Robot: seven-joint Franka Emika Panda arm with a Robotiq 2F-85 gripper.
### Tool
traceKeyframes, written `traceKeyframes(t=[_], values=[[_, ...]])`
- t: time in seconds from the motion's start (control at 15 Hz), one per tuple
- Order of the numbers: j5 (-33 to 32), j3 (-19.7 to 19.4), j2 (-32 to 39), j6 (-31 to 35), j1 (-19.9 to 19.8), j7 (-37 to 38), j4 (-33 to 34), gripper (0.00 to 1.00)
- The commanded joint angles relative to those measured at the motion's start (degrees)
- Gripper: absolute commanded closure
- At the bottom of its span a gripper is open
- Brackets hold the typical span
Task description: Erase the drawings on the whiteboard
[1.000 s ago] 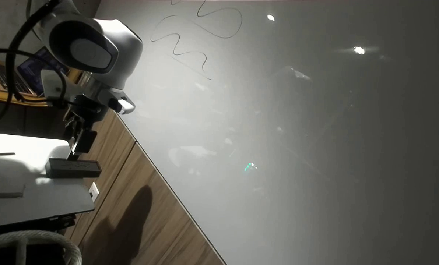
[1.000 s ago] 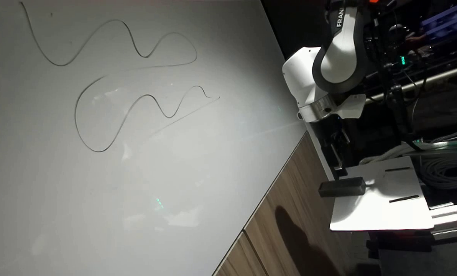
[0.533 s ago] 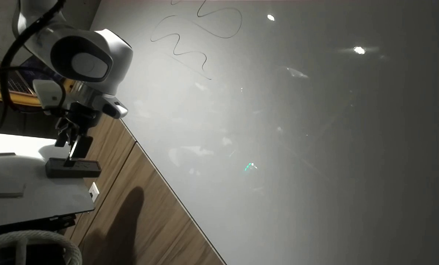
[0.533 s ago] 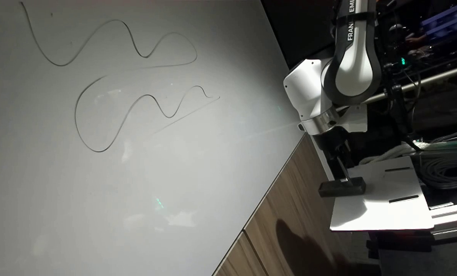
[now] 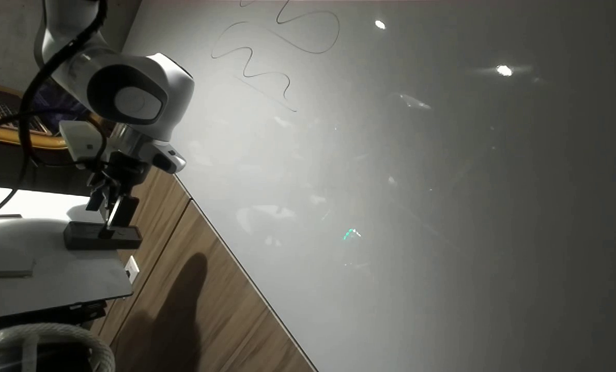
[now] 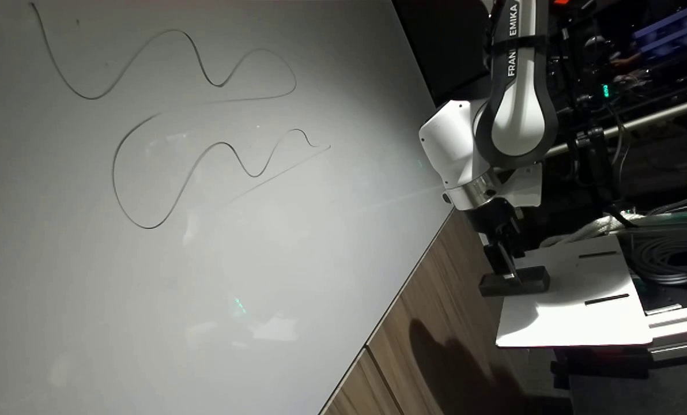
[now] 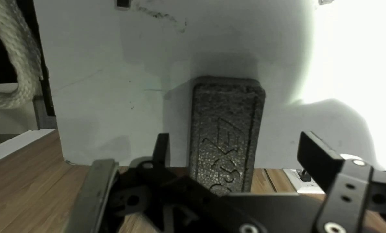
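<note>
Fingers (image 7: 319,160) of the claw (image 7: 233,142) stand wide apart in the wrist view, toward half past seven and four o'clock, with gaps showing on both sides of a dark eraser (image 7: 227,136); the claw is released. The eraser lies just off centre toward four, its six o'clock end passing the edge of a pale plate (image 7: 108,106).

In an exterior view, thin wavy drawings (image 6: 158,115) spread over the whiteboard (image 6: 119,317) around ten o'clock. The white arm (image 6: 516,129) extends from two down toward the eraser at four.

In an exterior view, a laptop (image 5: 55,95) and the arm show near ten, the drawings between eleven and twelve, the eraser between eight and nine.
</note>
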Motion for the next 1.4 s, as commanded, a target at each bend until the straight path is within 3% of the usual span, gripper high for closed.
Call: traceKeyframes(t=[0.0, 1.13, 1.2, 1.27, 1.33], values=[[1.7, -1.3, 3.0, 1.1, 0.6, -2.2, 2.5, 0.0], [0.3, -3.1, 2.9, 0.4, 1.7, -0.8, 1.0, 0.0], [0.3, -3.1, 2.9, 0.4, 1.8, -0.8, 1.0, 0.11], [0.3, -3.1, 2.9, 0.4, 2.0, -0.8, 1.0, 0.28], [0.3, -3.1, 2.9, 0.3, 2.0, -0.8, 1.1, 0.34]])
